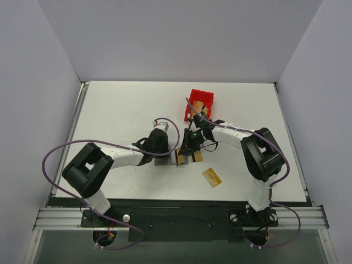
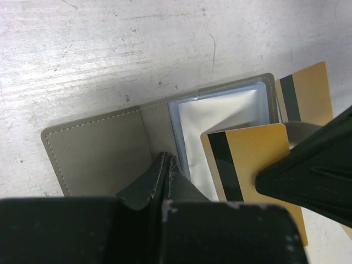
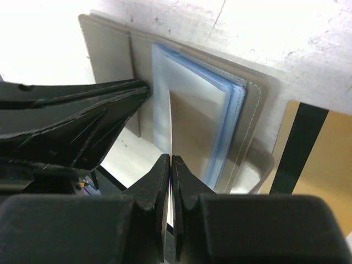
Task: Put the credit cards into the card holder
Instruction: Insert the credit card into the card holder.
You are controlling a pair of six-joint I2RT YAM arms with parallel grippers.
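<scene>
Card holder lies open and flat on the white table, near its middle, between the two arms. Grey outer flap to one side; stack of clear bluish sleeves on the other half.

Left gripper: jaws together, tips down on the holder at the fold beside the sleeves. Cannot tell whether any material is nipped between them or they only press on it.

Right gripper: jaws clamped on the held card, gold with a black stripe. From the right wrist view this card appears edge-on, as a thin line running out from the fingertips over the sleeves. From the left wrist view its striped end overlaps the top sleeve. Cannot tell whether the edge has entered a pocket or only lies above it.

Second card, stripe up, lies flat on the table just beside the holder's sleeve side, its near corner just clear of the holder's edge.

Third card lies alone on the table, nearer the arm bases and well apart from the holder.

Red bin stands farther back on the table, beyond the right gripper.
</scene>
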